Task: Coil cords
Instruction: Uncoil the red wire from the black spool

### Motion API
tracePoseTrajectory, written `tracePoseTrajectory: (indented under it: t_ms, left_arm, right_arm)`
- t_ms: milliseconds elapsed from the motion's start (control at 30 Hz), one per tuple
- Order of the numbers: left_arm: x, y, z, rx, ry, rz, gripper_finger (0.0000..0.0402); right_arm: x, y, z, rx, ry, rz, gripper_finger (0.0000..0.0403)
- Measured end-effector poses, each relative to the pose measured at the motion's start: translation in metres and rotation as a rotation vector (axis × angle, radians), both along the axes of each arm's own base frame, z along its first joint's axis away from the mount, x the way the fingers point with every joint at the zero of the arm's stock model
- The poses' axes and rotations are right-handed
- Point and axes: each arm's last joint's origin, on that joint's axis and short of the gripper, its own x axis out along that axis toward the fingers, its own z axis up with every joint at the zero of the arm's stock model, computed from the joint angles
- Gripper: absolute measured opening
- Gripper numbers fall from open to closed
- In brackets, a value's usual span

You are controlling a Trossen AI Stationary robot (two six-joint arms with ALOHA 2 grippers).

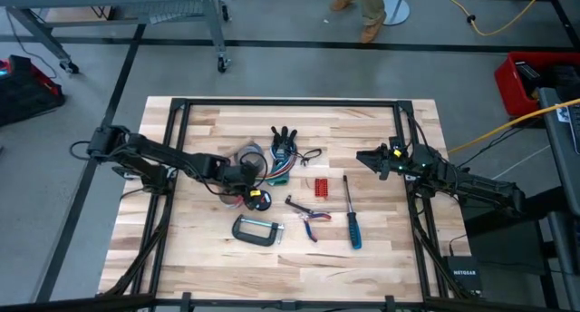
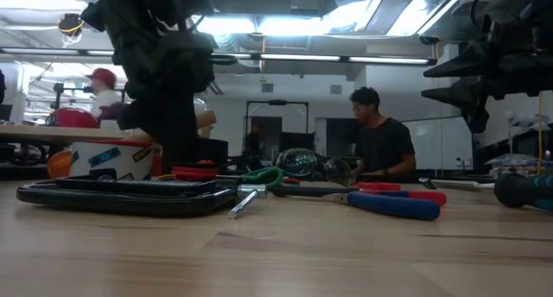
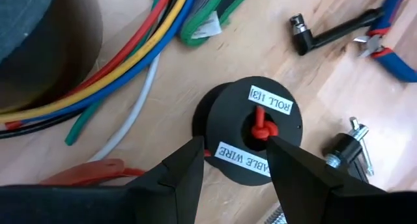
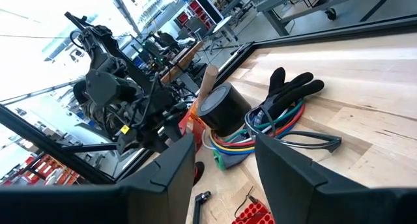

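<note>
Overhead, left to right | left gripper [image 1: 256,199]: fingers apart, grasping nothing, over a black wire spool [image 3: 251,129], just beside the clamp [image 1: 257,230] | cords [image 1: 276,170]: loose bundle beyond the clamp, against a black glove [image 1: 285,141] | right gripper [image 1: 366,158]: released, well right of the clamp.

high: overhead | low: table-level | wrists: close, oblique | shared: cords [image 1: 276,171]
</note>
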Motion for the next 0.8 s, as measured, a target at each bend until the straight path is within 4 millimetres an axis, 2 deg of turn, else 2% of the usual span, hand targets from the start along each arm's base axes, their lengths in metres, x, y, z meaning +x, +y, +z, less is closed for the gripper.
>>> tracePoseTrajectory:
  t_ms: [300, 600, 700, 800]
  left_arm:
    - [0.006, -0.001, -0.018, -0.01, 0.06, -0.005, 0.0159]
    - [0.017, -0.004, -0.022, -0.066, -0.009, -0.046, 0.0157]
    - [0.017, -0.004, -0.022, -0.071, -0.012, -0.078, 0.0138]
    - [0.017, -0.005, -0.021, -0.074, -0.022, -0.118, 0.0098]
  right_arm:
    - [0.0, 0.0, 0.0, -0.001, -0.001, 0.008, 0.0166]
    - [0.0, 0.0, 0.0, -0.002, 0.0, 0.009, 0.0166]
    - [0.0, 0.0, 0.0, -0.002, -0.001, 0.009, 0.0166]
    - [0.0, 0.0, 0.0, -0.003, 0.0, 0.009, 0.0166]
